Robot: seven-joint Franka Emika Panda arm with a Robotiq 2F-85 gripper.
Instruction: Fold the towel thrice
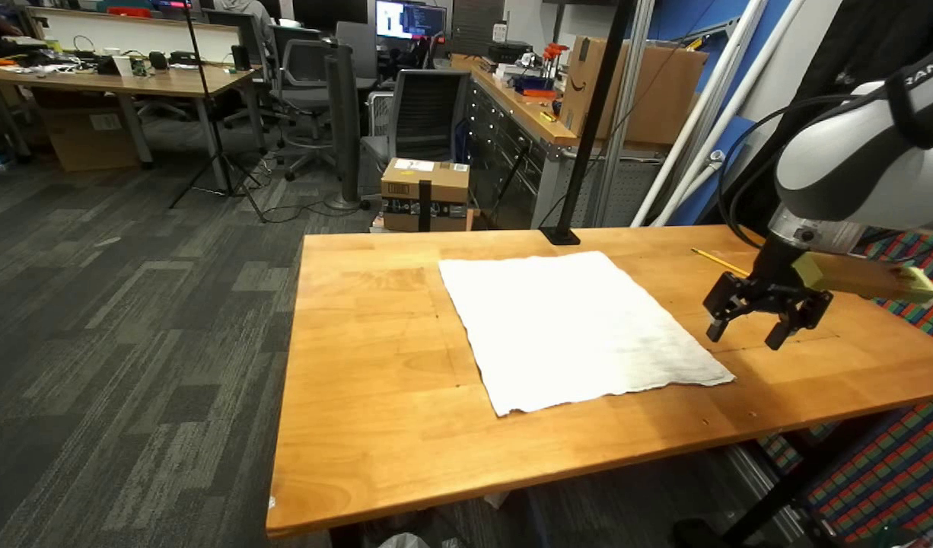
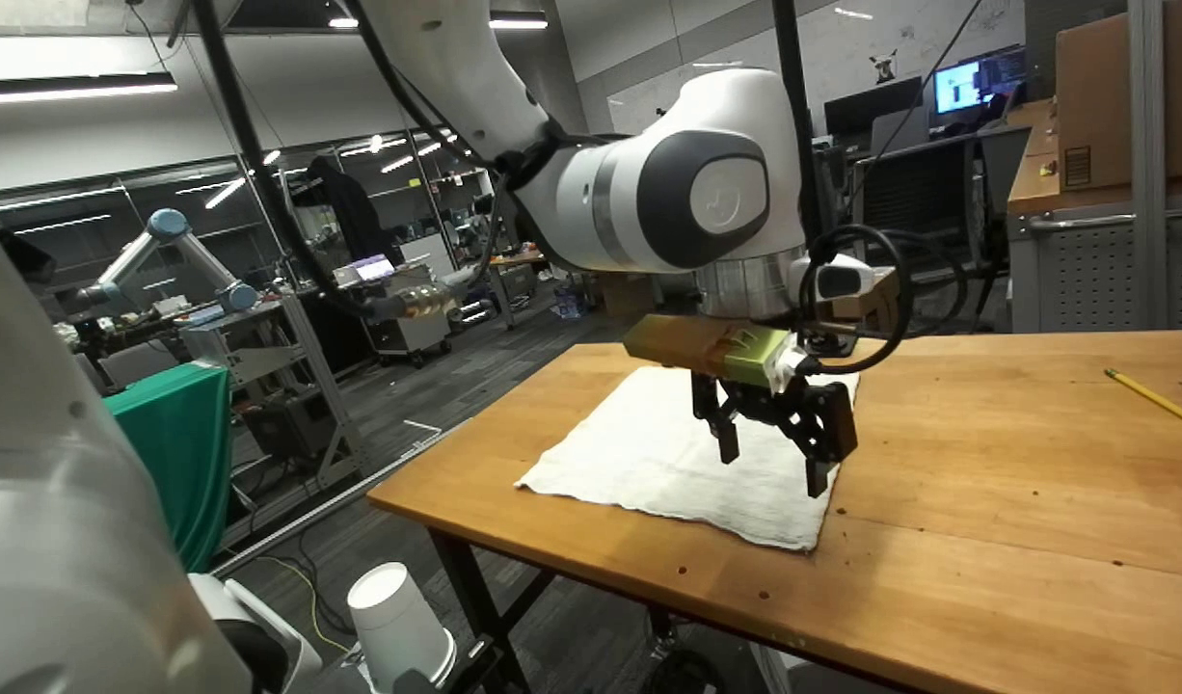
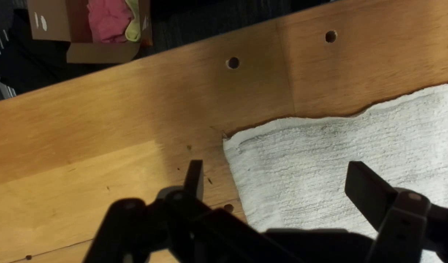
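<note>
- Gripper (image 1: 746, 336) hangs above the tabletop (image 1: 375, 426), its fingers wide apart, holding nothing.
- White towel (image 1: 577, 331) lies spread out flat, lower than the gripper.

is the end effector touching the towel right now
Apart. In an exterior view, the wooden tabletop shows between the edge of the flat towel and the end effector, whose jaws stand open.
</note>
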